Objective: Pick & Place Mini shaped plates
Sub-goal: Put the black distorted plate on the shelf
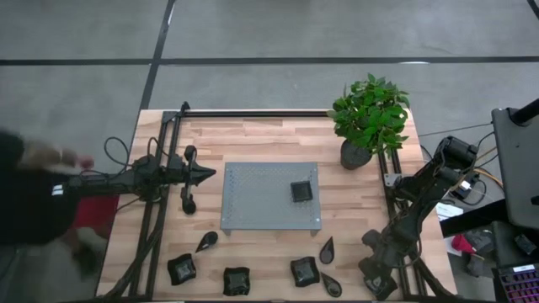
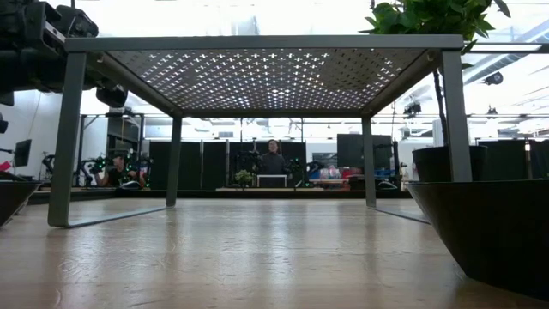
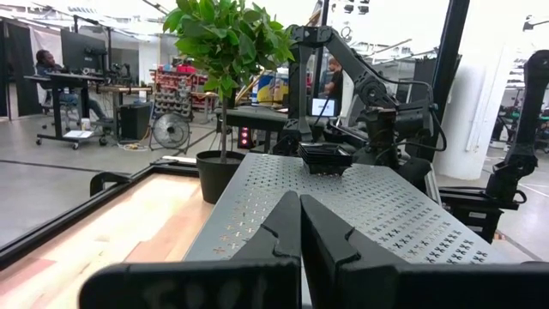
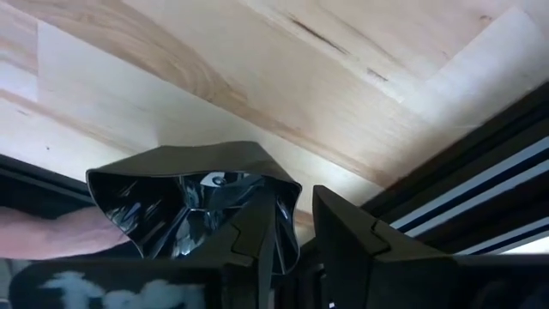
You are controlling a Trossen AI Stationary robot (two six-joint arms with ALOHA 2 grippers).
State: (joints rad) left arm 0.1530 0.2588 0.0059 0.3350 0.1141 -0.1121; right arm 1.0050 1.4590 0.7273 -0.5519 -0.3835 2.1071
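Along the bottom edge of the overhead frame we see the wooden counter point(image 1: 269, 135) carrying six mini shaped plates point(image 1: 237, 280) in a loose row, some wavy-edged, some teardrop. At lower right, the right tool point(image 1: 376, 282) has its parted fingers around the rim of a wavy plate point(image 4: 184, 206), one finger inside it and one outside; from above that plate is partly hidden under the arm. At mid-frame stands the grey tray point(image 1: 253, 206), with one square plate point(image 1: 301, 191) near its right edge. Left of the tray, the left tool point(image 1: 205, 174) hovers with its fingers pressed together, empty. At upper right sits the potted plant point(image 1: 368, 118).

Beyond the counter lies grey floor with dark lines. At the left edge, a blurred person point(image 1: 29, 194) is cut off. In the level view, a dark plate rim point(image 2: 489, 232) fills the lower right, and distant desks and people stay too small for us to make out.
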